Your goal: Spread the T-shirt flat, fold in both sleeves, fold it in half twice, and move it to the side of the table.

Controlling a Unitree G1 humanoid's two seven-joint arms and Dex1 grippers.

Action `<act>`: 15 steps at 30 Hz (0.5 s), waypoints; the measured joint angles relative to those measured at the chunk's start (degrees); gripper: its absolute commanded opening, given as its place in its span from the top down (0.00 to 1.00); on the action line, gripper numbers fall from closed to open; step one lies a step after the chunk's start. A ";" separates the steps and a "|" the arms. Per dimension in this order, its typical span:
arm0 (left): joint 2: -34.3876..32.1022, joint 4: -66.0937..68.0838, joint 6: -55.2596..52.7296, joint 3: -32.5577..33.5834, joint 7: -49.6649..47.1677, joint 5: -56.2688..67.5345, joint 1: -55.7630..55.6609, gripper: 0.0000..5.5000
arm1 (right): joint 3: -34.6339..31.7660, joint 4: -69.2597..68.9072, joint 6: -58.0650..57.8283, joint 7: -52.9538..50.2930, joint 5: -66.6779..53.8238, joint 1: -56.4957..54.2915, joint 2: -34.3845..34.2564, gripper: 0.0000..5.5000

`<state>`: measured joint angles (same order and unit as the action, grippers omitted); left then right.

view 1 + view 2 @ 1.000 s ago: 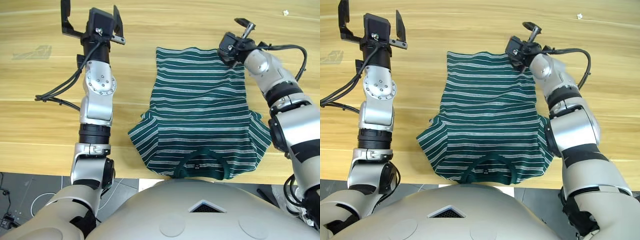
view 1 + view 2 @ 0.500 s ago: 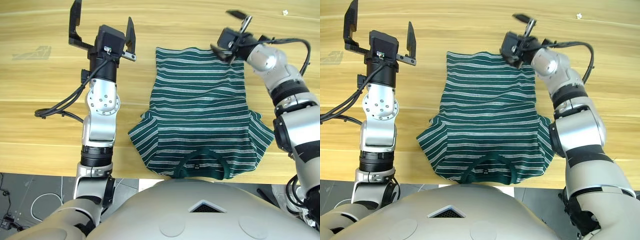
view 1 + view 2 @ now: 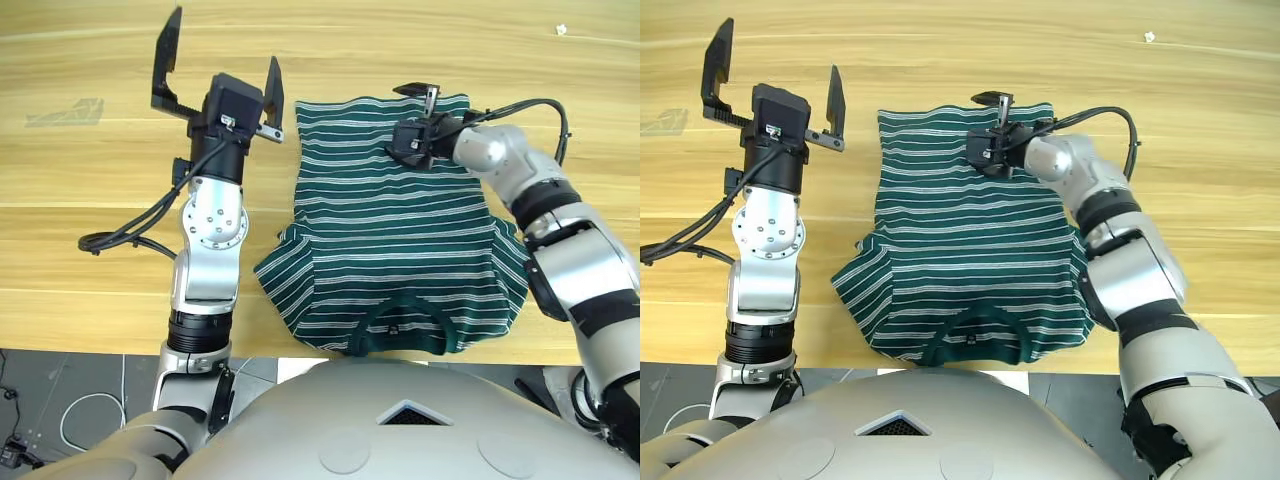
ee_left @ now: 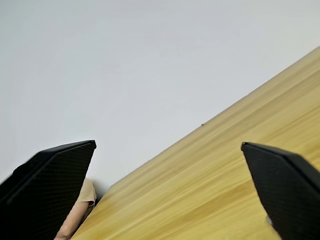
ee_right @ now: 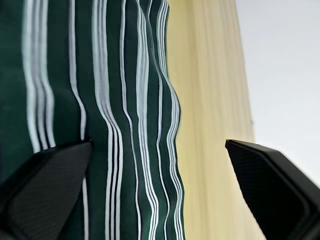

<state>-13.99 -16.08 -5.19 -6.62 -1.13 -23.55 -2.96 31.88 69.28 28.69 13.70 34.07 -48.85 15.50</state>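
T-shirt (image 3: 400,230): green with white stripes, lying on the worktop (image 3: 100,220), collar at the near edge, hem at the far side.

My right hand (image 3: 420,118): fingers wide apart and holding nothing, over the far hem, right of its middle. I cannot tell whether a fingertip touches the cloth.

My left hand (image 3: 225,45): wide open and empty, raised above the worktop just left of the hem's far-left corner.

Left sleeve (image 3: 278,272): juts out to the near left, not folded in.

Right sleeve (image 3: 515,262): bunched at the near right, not folded in.

Body of the shirt: rippled across the middle, so I judge the spreading unfinished.

Hazards, as I judge them:
- If I pinch only the top layer at the hem, the back layer will lag and crease.
- If only one hand pulls, the shirt will skew.
- The collar lies at the near edge, so a tug nearward could slide it off.
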 measured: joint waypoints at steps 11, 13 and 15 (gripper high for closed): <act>0.22 2.27 0.23 -1.38 0.05 -1.49 -0.34 0.02 | -0.29 5.08 -1.45 -6.18 0.03 -2.92 -2.99 0.11; 0.23 2.39 0.31 -1.43 0.10 -1.48 -0.43 0.02 | -2.36 4.85 0.01 -6.07 -1.26 -3.08 -2.36 0.11; 0.20 1.68 0.29 -0.71 0.27 -1.15 -0.15 0.02 | -7.23 1.16 4.14 -5.41 -5.95 -3.65 0.90 0.11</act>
<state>-13.79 -14.40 -4.90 -7.33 -0.86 -24.71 -3.11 24.65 70.44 32.83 8.29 28.12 -52.50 16.40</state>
